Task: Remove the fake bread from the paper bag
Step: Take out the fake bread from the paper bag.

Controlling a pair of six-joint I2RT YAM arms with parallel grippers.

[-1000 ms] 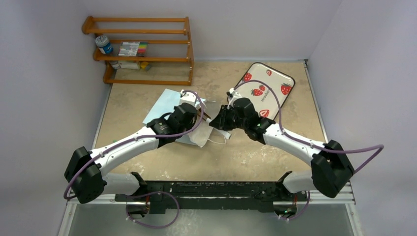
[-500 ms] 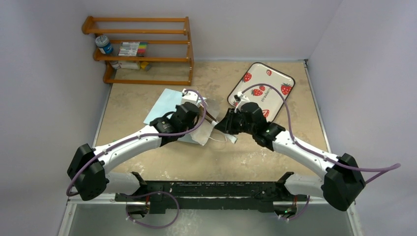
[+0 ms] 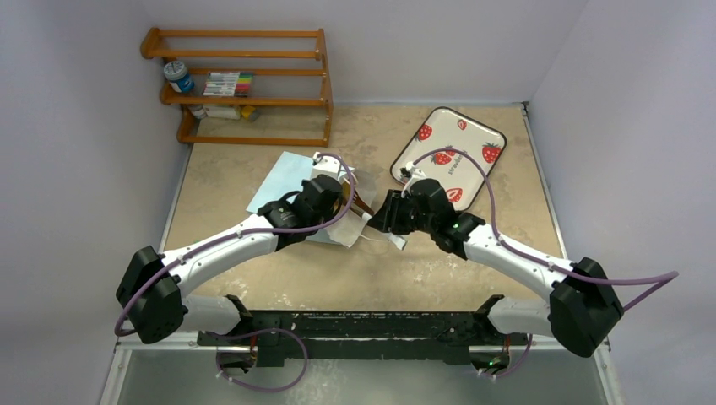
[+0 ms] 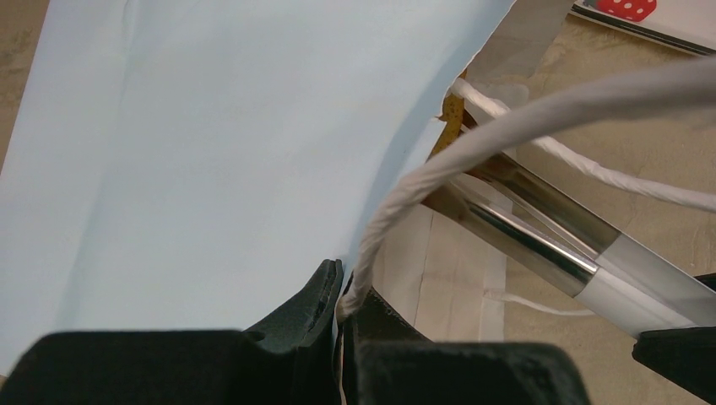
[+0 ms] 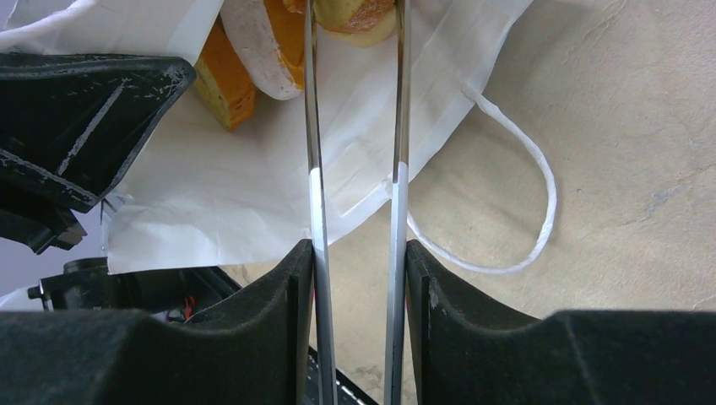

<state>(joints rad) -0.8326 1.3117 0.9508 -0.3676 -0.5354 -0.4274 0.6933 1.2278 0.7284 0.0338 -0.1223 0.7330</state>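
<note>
Bright, even overhead light, soft faint shadows; both wrist views blur close up, top view sharp.

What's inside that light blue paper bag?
At the mouth of the paper bag, toy bread shows: an orange-tan piece, a pale orange-centred slice, a third piece between the tongs. Anything deeper is covered by paper.

Left arm (image 3: 219, 249): found extended from its base at the lower left of the top view toward frame centre, with the wrist angled to the upper right. Left gripper (image 4: 340, 291): fingers are pressed together, and a cord handle (image 4: 439, 164) is pinched between the tips. Right arm (image 3: 507, 253): found extended from the lower right toward centre, with the wrist pointed left. Right gripper (image 5: 359, 253): fingers are set partly apart, each pressed against one blade of the tongs (image 5: 314, 169) clasped between them. Both grippers are noted close together at mid-frame, facing each other.
</note>
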